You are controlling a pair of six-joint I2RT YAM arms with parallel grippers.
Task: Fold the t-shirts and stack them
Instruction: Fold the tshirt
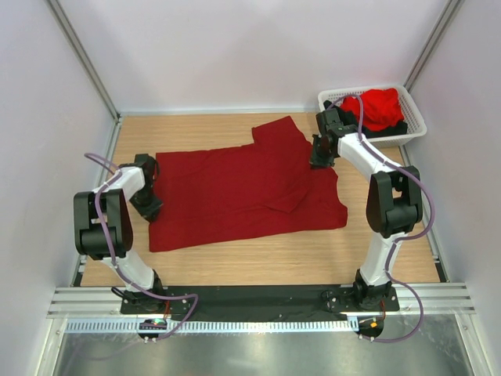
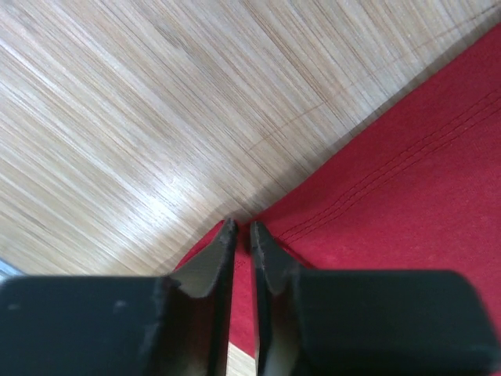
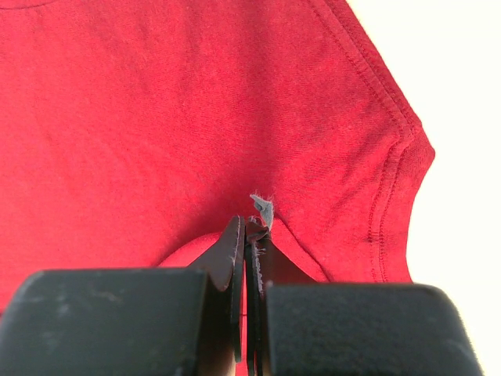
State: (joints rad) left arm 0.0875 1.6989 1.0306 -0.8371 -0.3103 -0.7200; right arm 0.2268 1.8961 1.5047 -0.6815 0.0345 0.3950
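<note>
Crimson t-shirt (image 1: 235, 188) lay spread flat on the wooden table (image 1: 258, 254) between the arms. The left gripper (image 1: 149, 205) pinched its hem at the left edge; the right gripper (image 1: 319, 157) was closed, empty, just above the cloth near the neckline. A brighter red t-shirt (image 1: 380, 106) lay in the white basket (image 1: 415, 117).

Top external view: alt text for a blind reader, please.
A dark red t-shirt lies spread on a wooden table, the left claw gripping its left edge and the right claw closed and empty over its right side. A white basket at back right holds a brighter red shirt.
</note>
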